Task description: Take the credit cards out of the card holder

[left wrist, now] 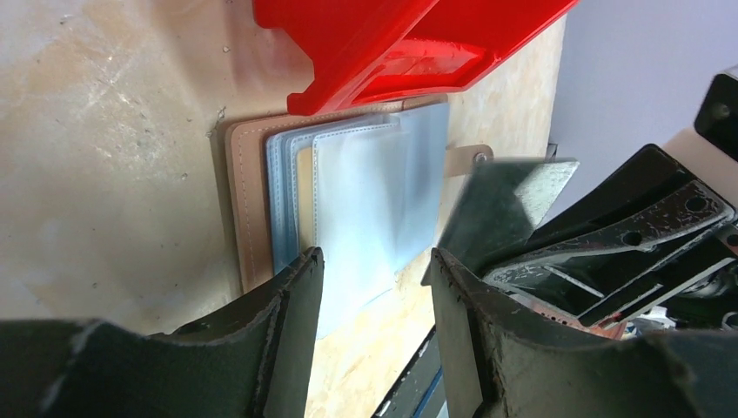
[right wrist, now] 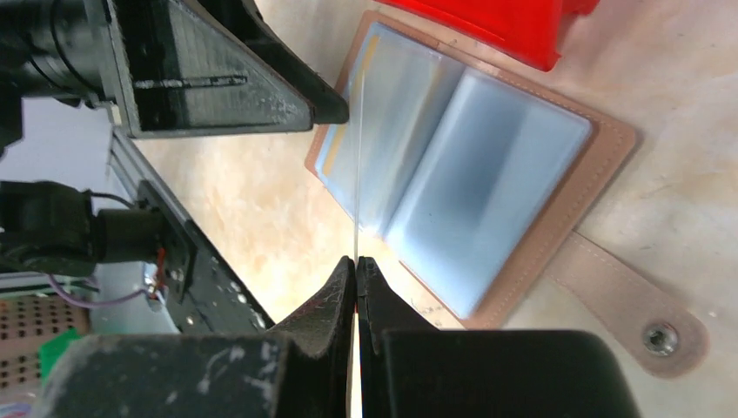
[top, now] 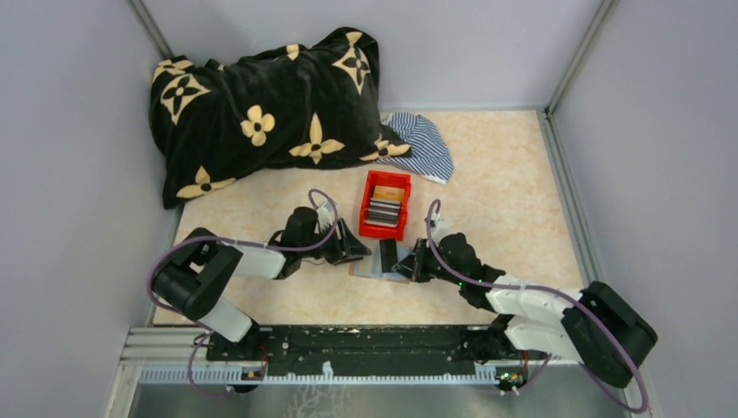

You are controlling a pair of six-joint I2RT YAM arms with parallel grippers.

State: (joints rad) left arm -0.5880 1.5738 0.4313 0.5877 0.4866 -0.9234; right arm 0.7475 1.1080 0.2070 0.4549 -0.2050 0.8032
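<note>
From above, several credit cards (top: 385, 209) lie in the red bin (top: 385, 179), and the card holder (top: 372, 270) lies open on the table (top: 505, 218) just in front of it, between the left gripper (top: 355, 250) and the right gripper (top: 411, 259). The left wrist view shows the left gripper's jaws apart over the grey-blue pockets, gripping nothing, with an orange-tan card (left wrist: 304, 178) tucked in one pocket. In the right wrist view, the right gripper's jaws are pinched together on a thin dark card (right wrist: 358, 174), edge-on and clear of the holder, so the task looks well along, with this card to set down and at least one more to pull.
</note>
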